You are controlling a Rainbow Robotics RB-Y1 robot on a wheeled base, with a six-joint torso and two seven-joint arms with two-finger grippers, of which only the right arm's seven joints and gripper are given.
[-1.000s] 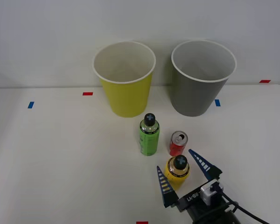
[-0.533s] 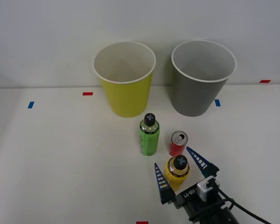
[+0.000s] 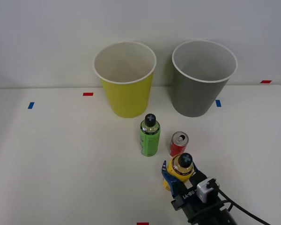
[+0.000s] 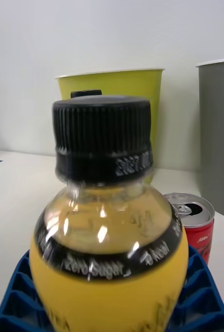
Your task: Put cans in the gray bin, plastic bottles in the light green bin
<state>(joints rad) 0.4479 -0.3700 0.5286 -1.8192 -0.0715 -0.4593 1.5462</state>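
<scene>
On the white table point(image 3: 56, 159) we see, furthest left, the light green bin point(image 3: 126, 79), a smooth tapered cup with a white rim, standing upright with its mouth up. Next comes the green-wrapped bottle point(image 3: 150, 136), a small upright cylinder with a ribbed black cap, its long axis vertical, in front of that bin. Nearer us and further right stands the yellow-wrapped bottle point(image 3: 179, 169), also upright; our right gripper point(image 3: 179, 176) has closed its ribbed blue fingers point(image 4: 18, 290) against both sides of its upper body. From the wrist its glossy clear shoulder and black band show, while its base is cut off. The red can point(image 3: 179, 144), short with a silver top, stands upright just behind it. Furthest right is the gray bin point(image 3: 201, 79), same shape, partly cut off in the wrist view.
</scene>
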